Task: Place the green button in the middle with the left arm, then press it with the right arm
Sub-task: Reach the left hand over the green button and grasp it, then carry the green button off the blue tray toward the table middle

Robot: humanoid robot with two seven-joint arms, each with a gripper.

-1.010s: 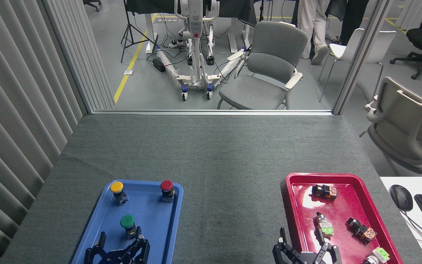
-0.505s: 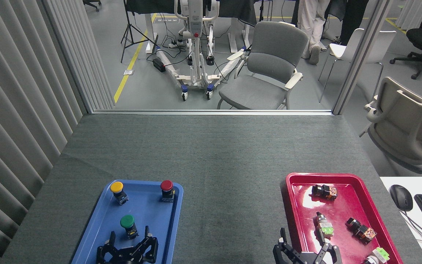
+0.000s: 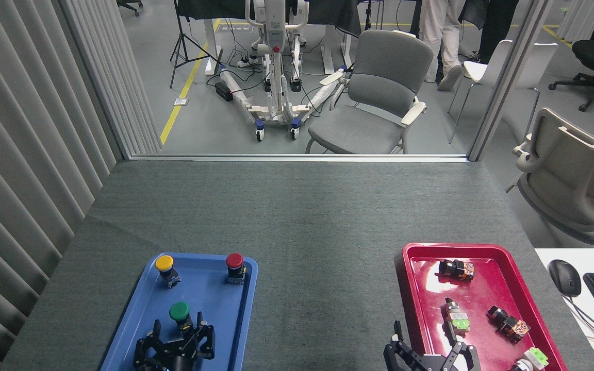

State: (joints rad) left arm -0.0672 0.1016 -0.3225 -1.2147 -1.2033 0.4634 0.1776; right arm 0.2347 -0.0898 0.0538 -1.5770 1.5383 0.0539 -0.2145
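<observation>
Green button [image 3: 179,313]: you see it upright in the blue tray [image 3: 214,304], near the tray's front.
Left claw [image 3: 181,332]: spread open, fingers either side of the button's base, just in front of it.
Yellow button [image 3: 165,266], red button [image 3: 234,264]: at the tray's far end.
Middle [image 3: 323,288]: bare worktop cloth.
Right claw [image 3: 425,346]: open, over the red tray [image 3: 482,252] edge.

Even bright overhead light; sharp focus throughout. White glare patches lay on red tray [image 3: 414,268] near its far-left corner. Shadows soft, faint. Slight wide-angle bowing at edges.
</observation>
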